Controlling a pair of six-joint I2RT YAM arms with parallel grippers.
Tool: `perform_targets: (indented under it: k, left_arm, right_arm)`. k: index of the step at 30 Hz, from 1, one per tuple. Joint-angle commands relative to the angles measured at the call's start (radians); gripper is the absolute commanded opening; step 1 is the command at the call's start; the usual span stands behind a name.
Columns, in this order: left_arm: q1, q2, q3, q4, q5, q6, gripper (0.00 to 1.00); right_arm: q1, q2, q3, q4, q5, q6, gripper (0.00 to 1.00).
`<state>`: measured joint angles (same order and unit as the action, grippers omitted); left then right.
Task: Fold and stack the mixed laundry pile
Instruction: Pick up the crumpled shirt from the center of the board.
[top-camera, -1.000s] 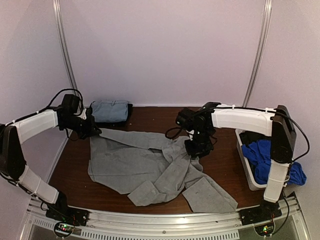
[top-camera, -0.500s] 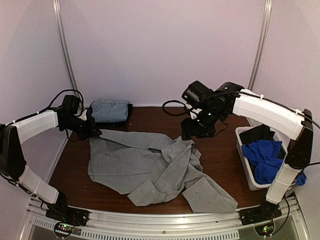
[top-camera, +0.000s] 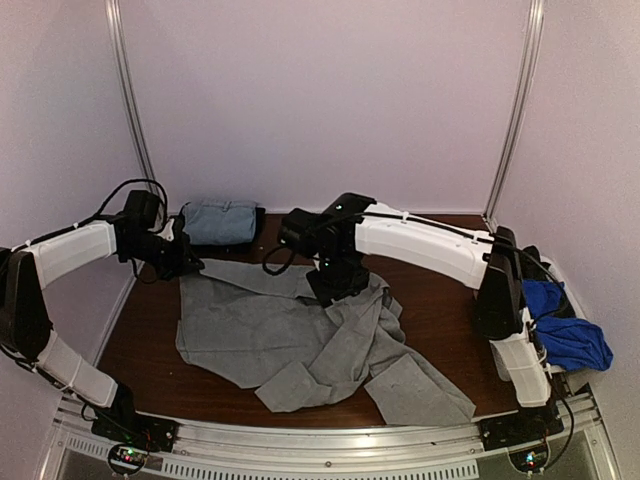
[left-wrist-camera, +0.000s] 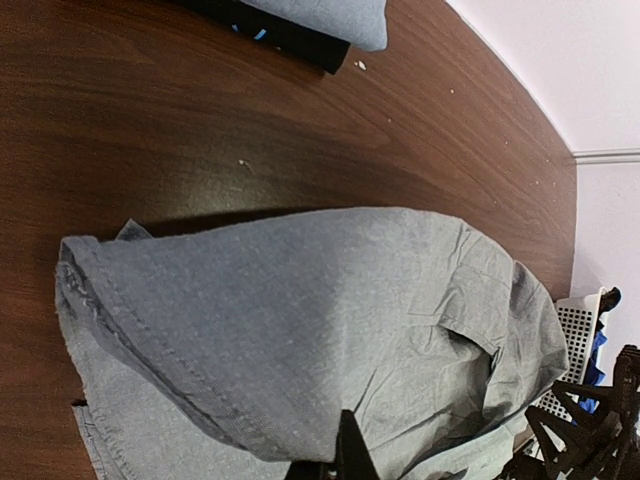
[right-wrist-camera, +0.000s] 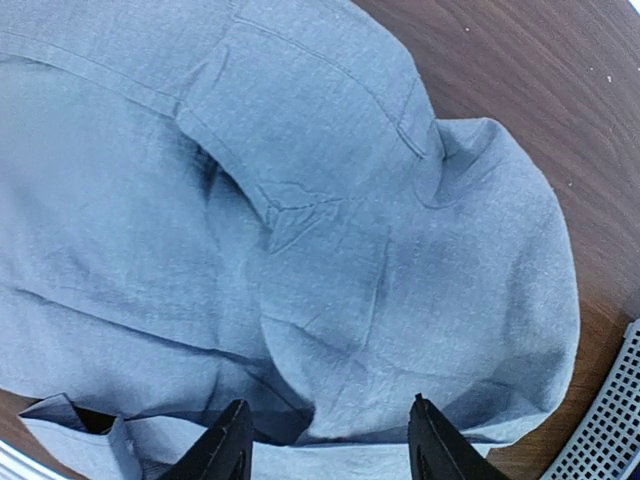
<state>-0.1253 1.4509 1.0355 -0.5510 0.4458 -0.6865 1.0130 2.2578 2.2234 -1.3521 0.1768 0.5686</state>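
A light grey shirt (top-camera: 290, 335) of the mixed laundry pile lies spread and rumpled over the middle of the table. My left gripper (top-camera: 190, 264) is shut on its far left corner, and in the left wrist view the grey cloth (left-wrist-camera: 300, 320) drapes down from the closed fingertips (left-wrist-camera: 347, 450). My right gripper (top-camera: 340, 284) hovers open over the shirt's far middle. In the right wrist view its gripper (right-wrist-camera: 327, 420) has nothing between the fingers, only creased cloth (right-wrist-camera: 330, 250) below. A royal-blue piece (top-camera: 565, 335) lies at the right edge.
A folded stack (top-camera: 222, 222) of grey on dark cloth sits at the back left, also seen as the folded stack (left-wrist-camera: 320, 25). The white bin (right-wrist-camera: 612, 430) stands at the right, mostly hidden behind the right arm (top-camera: 500, 290) in the top view. Walls close in on three sides.
The right arm swung left from above the shirt's far right part to above the shirt's far middle, and its jaws opened. The left arm and the shirt stayed put.
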Motion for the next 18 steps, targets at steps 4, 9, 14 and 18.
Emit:
perform_targets:
  k: [4,9,14,18]
  left_arm:
    - [0.004,0.000,-0.006,0.008,-0.042,0.011,0.00]
    - [0.013,0.023,-0.006,0.005,-0.068,-0.014,0.00]
    - [0.016,0.043,0.011,-0.016,-0.100,-0.012,0.00]
    - [0.040,0.057,0.006,-0.045,-0.128,-0.018,0.00]
  right_arm:
    - [-0.001,-0.001,-0.074,-0.065,0.076,-0.053,0.52]
    - [-0.001,-0.075,-0.272,-0.036,0.031,-0.085,0.51]
    - [-0.001,-0.215,-0.488,-0.041,0.029,-0.078,0.47]
    - [-0.004,-0.357,-0.640,-0.047,0.022,-0.069,0.47]
